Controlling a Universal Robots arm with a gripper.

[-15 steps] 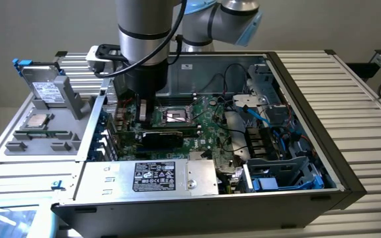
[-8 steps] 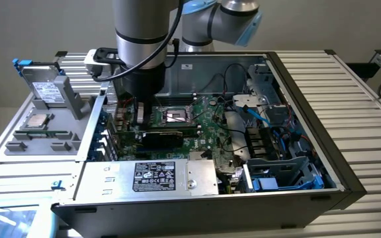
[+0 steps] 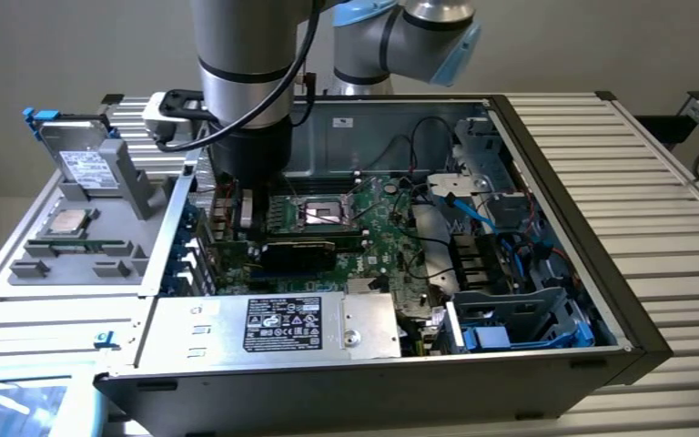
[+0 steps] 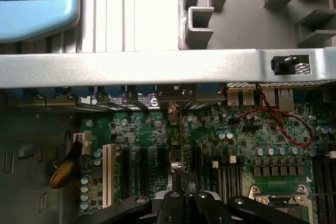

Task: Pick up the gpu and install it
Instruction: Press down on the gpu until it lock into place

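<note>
**Tech:** GPU (image 3: 298, 252) placement first: where did the card sit at that moment?

**Operator:** Inside the open computer case (image 3: 568, 137), upright on the green motherboard (image 3: 374, 232), with its black shroud facing the power supply (image 3: 295, 325). From the wrist view it appeared edge-on, a thin card (image 4: 181, 145) running from the gripper (image 4: 181, 195) toward the rear wall of the case (image 4: 157, 66), with its metal end bracket by the slot openings there.

**Tech:** And the jaws?

**Operator:** Closed, pinching the top edge of the card between them. The arm (image 3: 250, 82) came straight down over that spot.

**Tech:** So, seating in hand?

**Operator:** That was my judgement. Whether the edge connector was fully home in its slot, I couldn't tell; the card hid it.

**Tech:** What would have made that step go well?

**Operator:** Keeping the card square to the slot, pressing straight down rather than rocking, and letting the bracket line up with its opening in the rear wall. A tilt could have jammed one end. The red and black wires (image 4: 283, 124) lay well to one side, near the CPU socket (image 4: 278, 203), so no snag there.

**Tech:** Anything else nearby?

**Operator:** A grey fixture (image 3: 83, 228) outside the case, on the exterior view's left, held the hard drive (image 3: 83, 164) upright.
</note>
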